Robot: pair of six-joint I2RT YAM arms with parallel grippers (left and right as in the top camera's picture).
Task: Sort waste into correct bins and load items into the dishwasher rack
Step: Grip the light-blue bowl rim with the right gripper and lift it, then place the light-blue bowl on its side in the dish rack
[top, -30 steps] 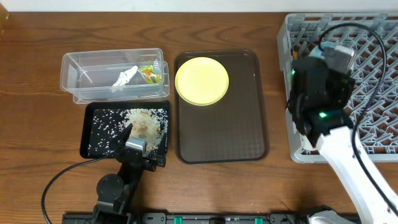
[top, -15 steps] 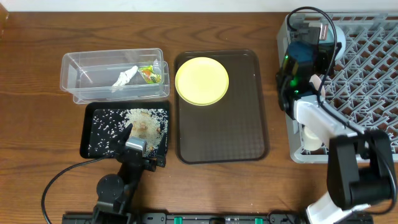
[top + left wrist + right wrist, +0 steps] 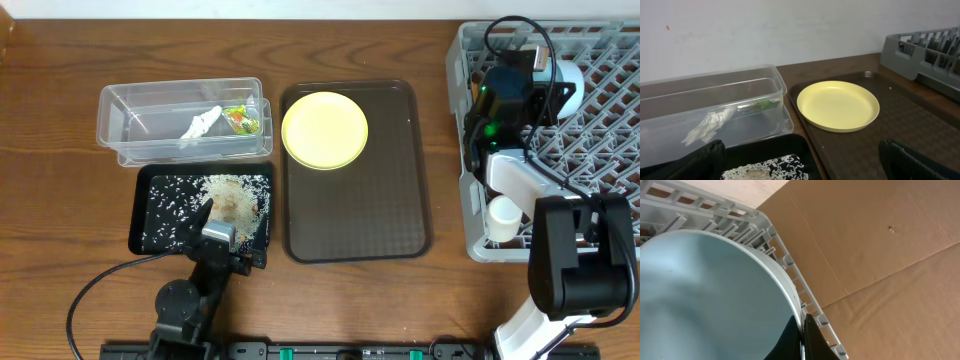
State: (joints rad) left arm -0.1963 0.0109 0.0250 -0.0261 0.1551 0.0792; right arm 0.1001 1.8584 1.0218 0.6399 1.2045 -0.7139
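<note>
My right gripper (image 3: 543,84) is shut on the rim of the light-blue bowl (image 3: 567,82) over the far left corner of the grey dishwasher rack (image 3: 600,140). In the right wrist view the jaws (image 3: 802,335) pinch the bowl's rim (image 3: 715,290) above the rack wall (image 3: 780,240). The white bowl (image 3: 503,215) sits in the rack's front left. The yellow plate (image 3: 324,130) lies on the brown tray. The clear tub (image 3: 180,150) holds the paper scrap (image 3: 200,124) and the wrapper (image 3: 240,118). My left gripper (image 3: 225,240) is open over the black tray (image 3: 150,190) of rice (image 3: 235,195). The chopsticks are out of view.
The dark brown serving tray (image 3: 370,210) lies between the bins and the rack. In the left wrist view the plate (image 3: 837,105), the tub (image 3: 715,95) and the rack's corner (image 3: 925,55) lie ahead. My right arm (image 3: 560,260) reaches over the rack's far left.
My right arm has turned and lowered over the rack's far left corner, carrying the light-blue bowl. The white bowl now shows. The left arm has not moved.
</note>
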